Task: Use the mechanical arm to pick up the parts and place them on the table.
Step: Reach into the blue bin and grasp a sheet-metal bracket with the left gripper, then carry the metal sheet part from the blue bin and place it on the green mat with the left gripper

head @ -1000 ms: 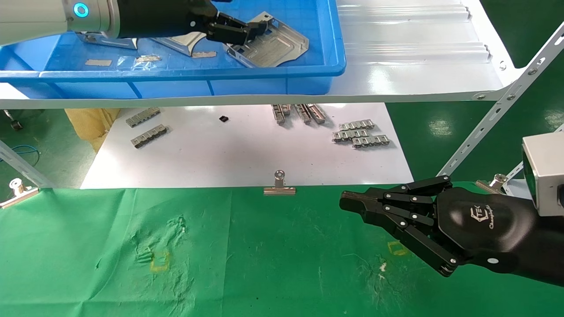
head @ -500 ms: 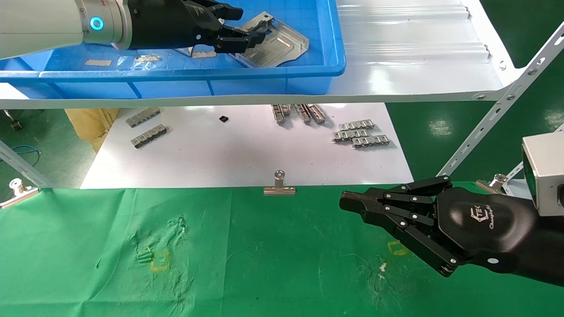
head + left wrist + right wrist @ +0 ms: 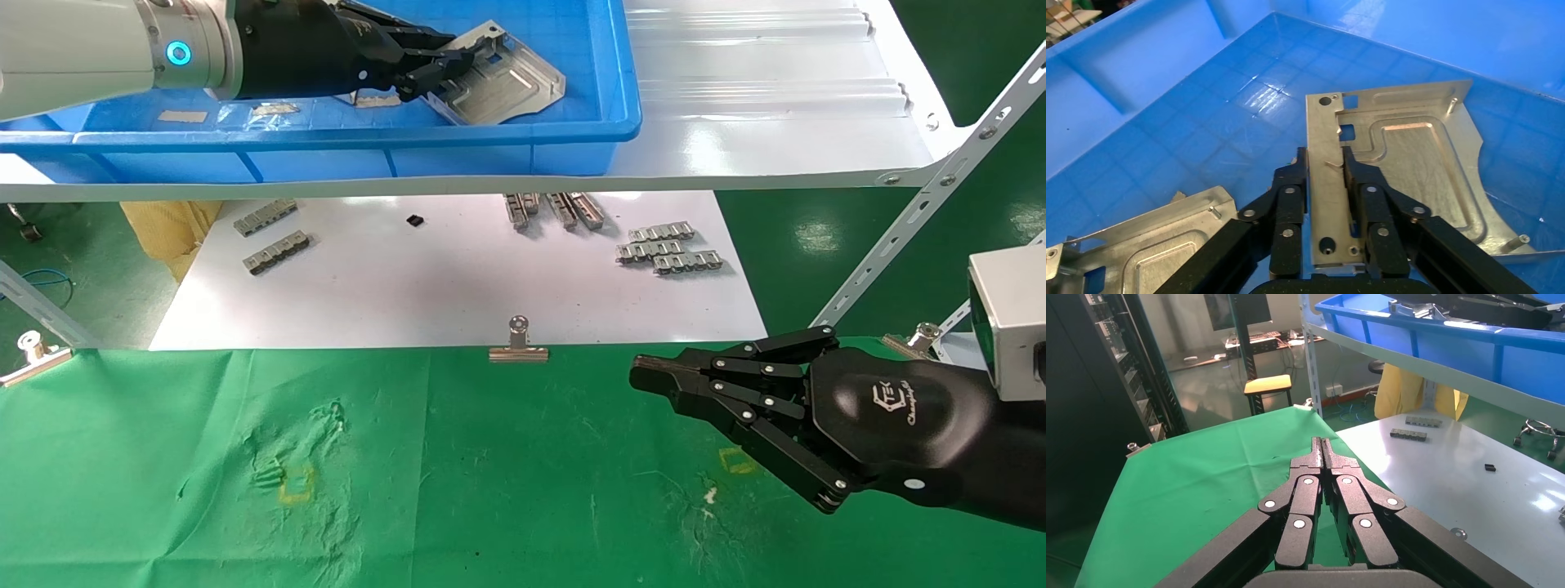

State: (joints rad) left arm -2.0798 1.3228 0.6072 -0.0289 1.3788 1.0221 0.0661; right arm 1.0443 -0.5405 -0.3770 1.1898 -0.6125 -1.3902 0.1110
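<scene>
White logo on the right tool [image 3: 654,380] palm — wording unreadable.

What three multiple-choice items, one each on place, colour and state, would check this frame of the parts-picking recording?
1. Where is the part that the left gripper holds?
A. on the green table
B. in the bin
C. on the white sheet

2. What colour is the bin?
A. blue
B. yellow
C. grey

3. What is the state of the right gripper?
A. shut on a part
B. wide open
C. shut, holding nothing

Answers:
1 B: the left wrist view shows the plate over the bin's gridded floor, with a second part beside it.
2 A: its walls and rim are blue in every view.
3 C: in the right wrist view its fingers meet with nothing between them, over the green table.
</scene>
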